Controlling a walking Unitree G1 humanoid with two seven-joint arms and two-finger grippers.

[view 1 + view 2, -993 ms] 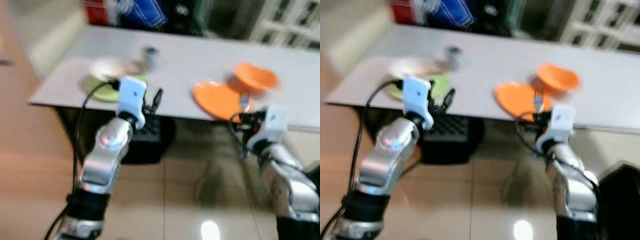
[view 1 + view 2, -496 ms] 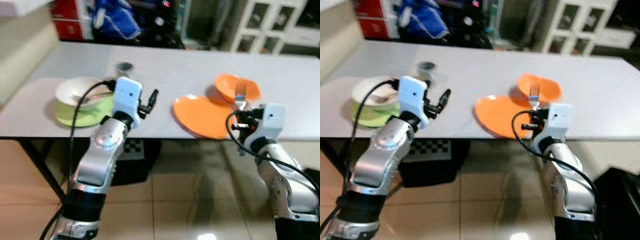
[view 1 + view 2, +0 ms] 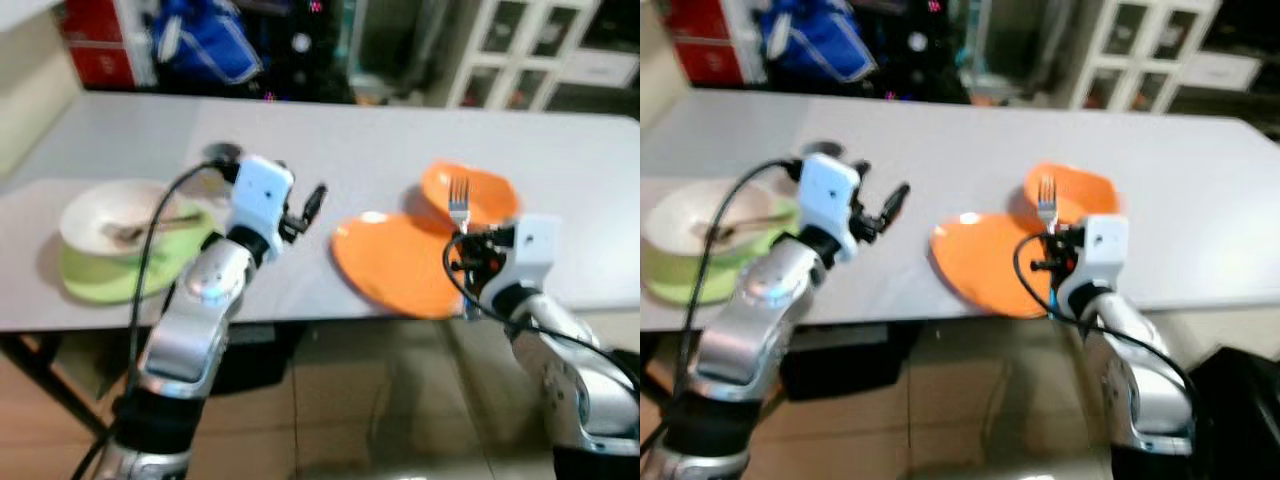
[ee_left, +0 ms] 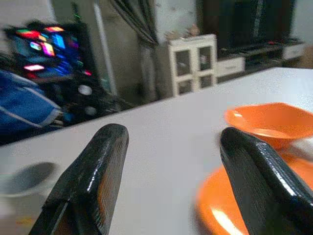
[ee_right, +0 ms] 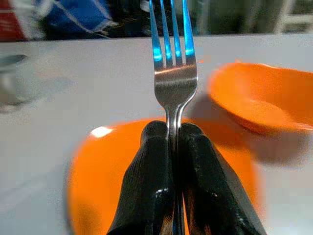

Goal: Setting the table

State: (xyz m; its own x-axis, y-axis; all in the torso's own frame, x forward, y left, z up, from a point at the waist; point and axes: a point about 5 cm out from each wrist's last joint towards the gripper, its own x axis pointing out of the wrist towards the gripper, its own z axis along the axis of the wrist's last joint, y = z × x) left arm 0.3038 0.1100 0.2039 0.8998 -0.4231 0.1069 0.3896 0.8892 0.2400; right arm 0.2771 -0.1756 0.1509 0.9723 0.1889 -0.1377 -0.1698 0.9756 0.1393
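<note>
My right gripper (image 3: 468,262) is shut on a silver fork (image 3: 459,195) that stands upright, tines up, at the near edge of a flat orange plate (image 3: 392,262). The fork (image 5: 172,54) rises from between the closed black fingers (image 5: 149,188). An orange bowl (image 3: 470,192) sits just behind the plate. My left gripper (image 3: 310,203) is open and holds nothing, hovering over the grey table (image 3: 360,130) left of the plate. Its two fingers (image 4: 90,176) stand wide apart. A white bowl with a spoon rests on a green plate (image 3: 125,235) at the left.
A small grey cup (image 3: 220,155) stands behind my left wrist. Dark clutter, a blue bag (image 3: 200,45) and a white cabinet (image 3: 520,40) lie beyond the table's far edge. Tiled floor (image 3: 380,400) shows below the near edge.
The camera has moved closer to the table and the view has shifted. Both grippers now reach farther over the tabletop; the fork stays upright in my right gripper.
</note>
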